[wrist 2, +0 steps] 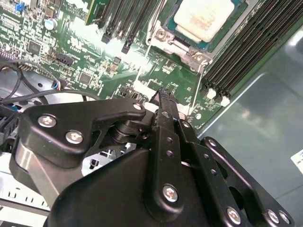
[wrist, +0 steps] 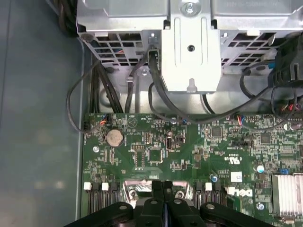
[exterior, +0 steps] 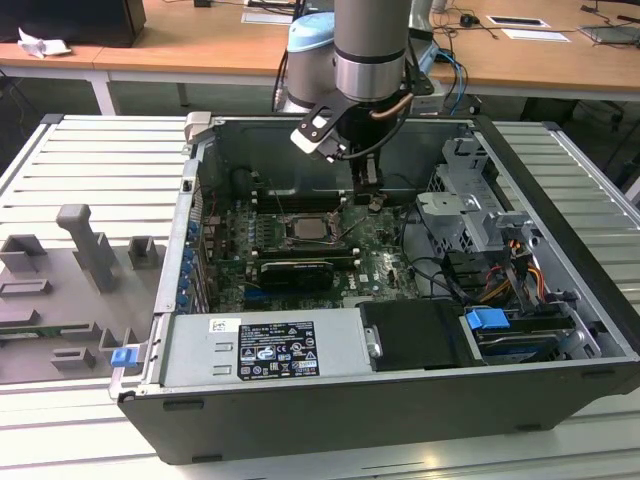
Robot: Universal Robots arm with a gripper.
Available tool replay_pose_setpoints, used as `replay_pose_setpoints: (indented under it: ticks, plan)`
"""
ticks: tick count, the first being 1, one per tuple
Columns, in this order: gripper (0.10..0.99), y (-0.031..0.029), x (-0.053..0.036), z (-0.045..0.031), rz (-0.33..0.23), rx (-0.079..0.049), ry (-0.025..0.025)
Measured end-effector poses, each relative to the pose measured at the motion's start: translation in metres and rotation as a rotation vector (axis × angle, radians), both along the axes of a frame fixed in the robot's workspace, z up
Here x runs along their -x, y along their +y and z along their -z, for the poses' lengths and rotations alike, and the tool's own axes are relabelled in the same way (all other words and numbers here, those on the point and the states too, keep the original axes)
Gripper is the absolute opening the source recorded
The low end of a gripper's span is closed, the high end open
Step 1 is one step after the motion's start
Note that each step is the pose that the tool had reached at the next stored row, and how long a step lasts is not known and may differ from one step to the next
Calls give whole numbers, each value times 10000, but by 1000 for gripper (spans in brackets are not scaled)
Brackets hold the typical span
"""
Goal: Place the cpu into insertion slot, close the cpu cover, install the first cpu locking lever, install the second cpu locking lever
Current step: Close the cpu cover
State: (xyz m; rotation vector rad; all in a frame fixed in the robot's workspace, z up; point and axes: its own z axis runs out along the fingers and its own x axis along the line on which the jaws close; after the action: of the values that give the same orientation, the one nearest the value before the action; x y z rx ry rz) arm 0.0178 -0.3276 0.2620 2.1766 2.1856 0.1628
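Nearest in the exterior view is the dark front wall of the open computer case (exterior: pixel 330 425). Just behind it is the power supply (exterior: pixel 265 350) with its white label.

On the exterior view's left, grey plastic holders (exterior: pixel 85 245) stand on the ribbed table (exterior: pixel 60 150), well apart from the case. A blue tab (exterior: pixel 123 355) sits at the case's corner.

Inside, the black graphics card (exterior: pixel 295 272) lies across the green board (exterior: pixel 385 265). Just behind it the cpu (wrist 2: pixel 203 18) sits flat in the insertion slot (wrist 2: pixel 179 43), silvery top up. The cpu cover (wrist 2: pixel 188 49) lies down around it. A thin metal lever (wrist 2: pixel 198 87) slants away from the frame's corner, and I cannot tell whether it is latched.

To the exterior view's right of the slot, near but apart from it, the gripper (exterior: pixel 368 198) hangs over the board on the arm (exterior: pixel 370 50). Its fingers (wrist: pixel 157 191) are pressed together with nothing between them.

Farther right stand the grey drive cage (exterior: pixel 465 205) and a blue clip (exterior: pixel 487 320).
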Motion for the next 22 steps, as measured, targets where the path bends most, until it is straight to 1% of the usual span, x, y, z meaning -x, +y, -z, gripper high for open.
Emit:
replay_pose_setpoints:
  ticks: [7, 12, 15, 20, 22]
  plan:
    - [106, 0, -91, 1, 0, -2, 0]
    - [106, 0, -178, 0, 1, -1, 2]
    - [106, 0, -214, 1, 0, -2, 2]
    - [106, 0, -239, 27, 2, -1, 2]
    - [106, 0, -243, 56, 1, -1, 2]
